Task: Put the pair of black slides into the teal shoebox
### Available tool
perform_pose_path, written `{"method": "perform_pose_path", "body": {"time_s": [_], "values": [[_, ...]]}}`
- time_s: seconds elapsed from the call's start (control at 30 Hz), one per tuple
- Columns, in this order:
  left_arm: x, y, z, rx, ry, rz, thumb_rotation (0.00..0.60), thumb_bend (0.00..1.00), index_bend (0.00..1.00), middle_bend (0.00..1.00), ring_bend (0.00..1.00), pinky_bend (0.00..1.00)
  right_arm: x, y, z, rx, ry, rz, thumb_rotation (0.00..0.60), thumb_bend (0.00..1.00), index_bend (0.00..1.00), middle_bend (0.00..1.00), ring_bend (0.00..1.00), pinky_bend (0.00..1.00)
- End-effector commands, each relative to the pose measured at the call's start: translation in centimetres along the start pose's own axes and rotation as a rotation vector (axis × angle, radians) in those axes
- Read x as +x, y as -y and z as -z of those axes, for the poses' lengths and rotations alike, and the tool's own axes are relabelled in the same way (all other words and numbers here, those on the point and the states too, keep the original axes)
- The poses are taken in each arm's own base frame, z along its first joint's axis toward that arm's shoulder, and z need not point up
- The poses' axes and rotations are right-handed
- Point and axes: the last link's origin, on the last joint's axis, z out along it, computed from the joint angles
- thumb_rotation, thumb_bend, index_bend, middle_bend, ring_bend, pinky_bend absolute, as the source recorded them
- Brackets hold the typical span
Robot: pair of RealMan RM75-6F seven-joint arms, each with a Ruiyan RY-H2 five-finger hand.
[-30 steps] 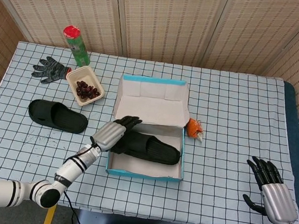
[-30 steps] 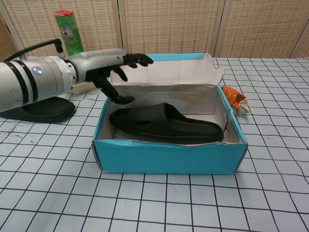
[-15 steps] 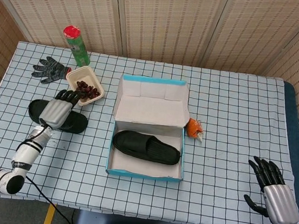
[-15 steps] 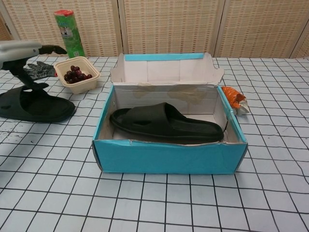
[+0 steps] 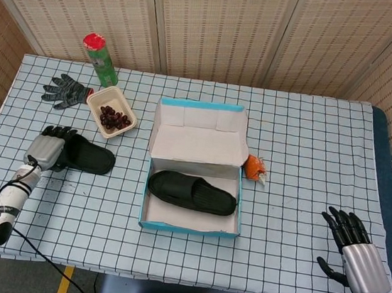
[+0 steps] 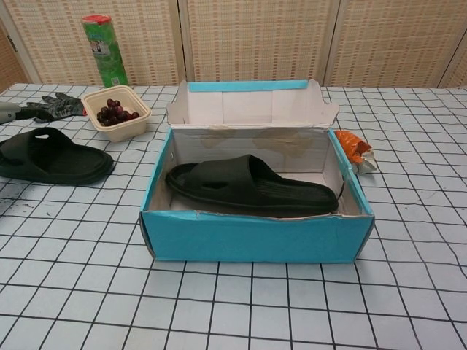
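Observation:
The teal shoebox [image 5: 188, 226] stands open in the middle of the table, its lid flap up at the back. One black slide [image 5: 192, 192] lies flat inside it, also seen in the chest view [image 6: 248, 186]. The second black slide [image 5: 86, 155] lies on the checked cloth to the left of the box [image 6: 255, 237], shown in the chest view too [image 6: 57, 155]. My left hand [image 5: 44, 148] is at that slide's left end, fingers spread, and holds nothing I can see. My right hand [image 5: 354, 253] hovers open near the table's front right corner, far from both slides.
A tub of dark red fruit [image 5: 113, 113], a grey glove [image 5: 67, 91] and a green can with a red lid [image 5: 101, 58] stand behind the loose slide. An orange wrapper [image 5: 254, 168] lies just right of the box.
My left hand left the shoebox, where one slide now lies, and swung left to the far end of the slide on the table. The right hand barely moved.

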Motion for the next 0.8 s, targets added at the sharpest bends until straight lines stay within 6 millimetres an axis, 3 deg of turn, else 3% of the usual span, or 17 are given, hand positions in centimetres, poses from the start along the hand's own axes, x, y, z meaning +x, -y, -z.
{"method": "perform_pose_path", "body": {"time_s": [0.03,0.8], "values": [[-1.2,0.3,-0.4,0.005,0.026,0.006,0.6,0.33,0.0,0.0,0.0,0.0,-0.1,0.1,0.1,0.003,0.004,0.004,0.6,0.15,0.0,0.0,0.0,0.0],[-3.2,0.0,-2.8,0.013,0.025,-0.022,0.6,0.34,0.0,0.0,0.0,0.0,-0.4,0.3,0.1,-0.002,0.018,0.009,0.6,0.15,0.0,0.0,0.0,0.0]]}}
